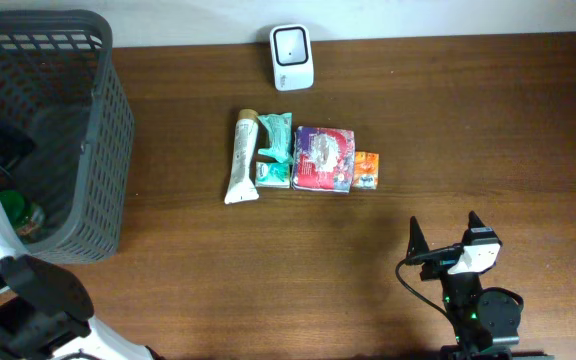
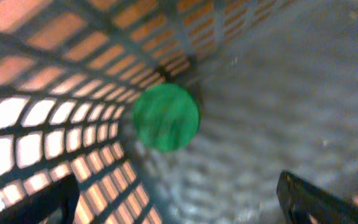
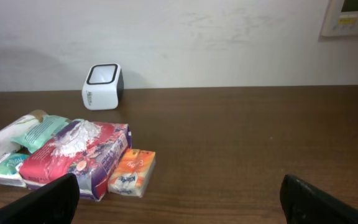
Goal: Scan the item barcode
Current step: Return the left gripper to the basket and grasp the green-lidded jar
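A round green item (image 2: 165,117) lies blurred on the floor of the grey mesh basket (image 2: 55,74), apart from my left gripper (image 2: 176,199), whose jaws stand wide open and empty above it. From overhead the green item (image 1: 13,208) shows inside the basket (image 1: 108,130), with the left arm reaching in. The white barcode scanner (image 1: 292,57) stands at the table's far edge. My right gripper (image 1: 445,228) hovers open and empty near the front right, facing the scanner (image 3: 102,86).
A row of goods lies mid-table: a white tube (image 1: 242,158), a green packet (image 1: 276,140), a small green-white box (image 1: 272,175), a purple-red pack (image 1: 323,158) and an orange tissue pack (image 1: 366,170). The basket walls surround the left gripper.
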Robot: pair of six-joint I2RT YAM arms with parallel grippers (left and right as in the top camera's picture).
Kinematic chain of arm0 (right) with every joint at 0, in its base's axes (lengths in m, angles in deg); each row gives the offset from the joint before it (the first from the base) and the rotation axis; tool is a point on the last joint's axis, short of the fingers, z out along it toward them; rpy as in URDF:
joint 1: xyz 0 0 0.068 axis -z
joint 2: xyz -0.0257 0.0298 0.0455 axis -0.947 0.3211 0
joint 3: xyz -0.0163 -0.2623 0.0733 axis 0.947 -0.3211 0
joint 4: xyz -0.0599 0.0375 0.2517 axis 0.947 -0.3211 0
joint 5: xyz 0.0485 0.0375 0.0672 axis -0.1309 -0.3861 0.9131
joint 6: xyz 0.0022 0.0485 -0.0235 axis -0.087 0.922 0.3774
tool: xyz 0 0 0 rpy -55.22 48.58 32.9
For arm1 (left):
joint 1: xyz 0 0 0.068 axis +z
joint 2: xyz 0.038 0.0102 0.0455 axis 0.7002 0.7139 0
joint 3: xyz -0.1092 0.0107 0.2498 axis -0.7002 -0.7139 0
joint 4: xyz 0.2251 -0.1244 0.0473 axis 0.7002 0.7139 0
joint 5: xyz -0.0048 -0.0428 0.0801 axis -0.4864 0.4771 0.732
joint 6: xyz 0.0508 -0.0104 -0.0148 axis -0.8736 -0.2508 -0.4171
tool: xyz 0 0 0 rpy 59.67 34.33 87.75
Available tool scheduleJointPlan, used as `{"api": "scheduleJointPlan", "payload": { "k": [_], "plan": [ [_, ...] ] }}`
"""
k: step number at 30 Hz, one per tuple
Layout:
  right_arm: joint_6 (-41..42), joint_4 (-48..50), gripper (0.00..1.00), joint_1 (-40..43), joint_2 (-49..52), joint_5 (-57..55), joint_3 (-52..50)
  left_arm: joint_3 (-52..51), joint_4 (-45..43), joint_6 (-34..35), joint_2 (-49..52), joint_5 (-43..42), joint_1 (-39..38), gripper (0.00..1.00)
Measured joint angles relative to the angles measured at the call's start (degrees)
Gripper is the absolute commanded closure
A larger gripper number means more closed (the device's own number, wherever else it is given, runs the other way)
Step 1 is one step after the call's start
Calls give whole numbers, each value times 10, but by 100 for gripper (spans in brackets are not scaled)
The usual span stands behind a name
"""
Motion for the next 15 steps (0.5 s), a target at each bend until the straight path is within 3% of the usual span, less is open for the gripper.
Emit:
{"api": "scheduleJointPlan", "payload": {
  "k": [6,15],
  "plan": [
    [0,0,2,0,0,0,0,-124,-147,0,0,-3,5,1],
    [0,0,2,0,0,0,0,-147,-169,-2,42,8,27,1]
  ]
}}
